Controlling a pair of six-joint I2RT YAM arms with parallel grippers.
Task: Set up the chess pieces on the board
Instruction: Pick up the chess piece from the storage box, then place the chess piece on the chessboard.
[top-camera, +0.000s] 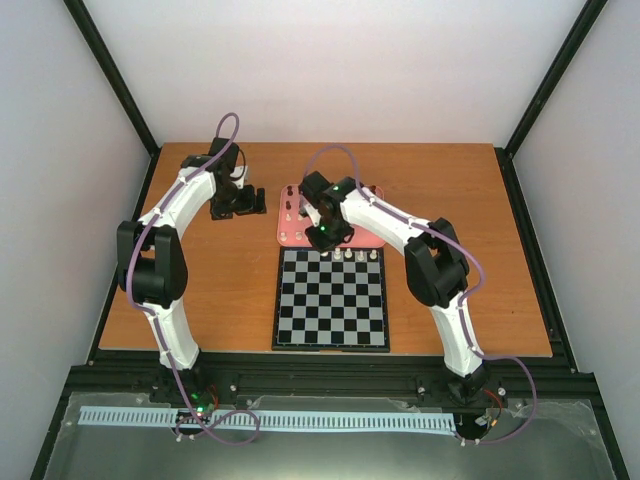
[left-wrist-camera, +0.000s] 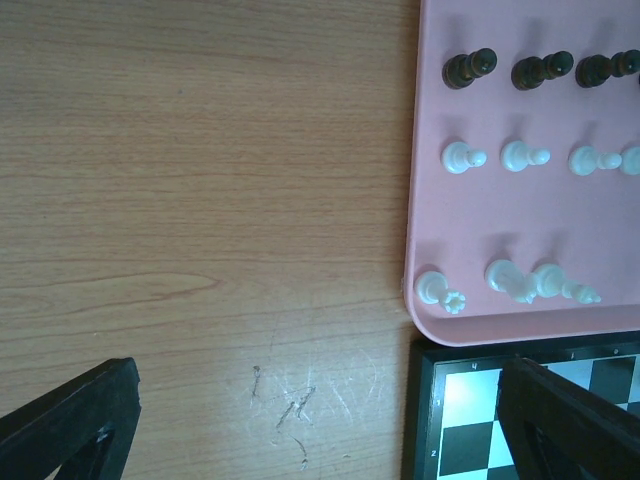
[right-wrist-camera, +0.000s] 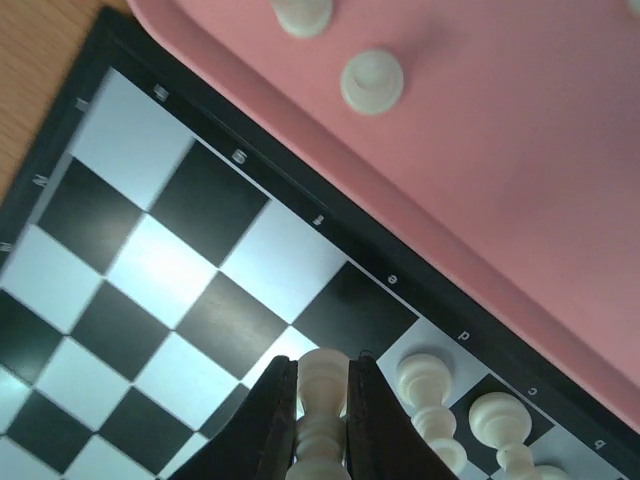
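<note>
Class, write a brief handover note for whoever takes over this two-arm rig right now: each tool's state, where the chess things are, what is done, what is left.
Right tool: shut on a cream-white chess piece at the black-and-grey checkered board's row nearest the tray, beside cream-white pieces standing there.
Left tool: open, holding nothing, above the wooden table left of the pink rounded tray.
Done: a few white pieces placed.
Left: seat this one, then the white pieces and dark pieces on the tray.

Right jaws: one chess piece (right-wrist-camera: 322, 395) between them, over the board (right-wrist-camera: 150, 260), edge row. More pieces (right-wrist-camera: 428, 385) just beside it, same row. Tray (right-wrist-camera: 520, 200) ahead, against the board's edge. Left jaws: over the table (left-wrist-camera: 200, 200), tray ahead-right.
</note>
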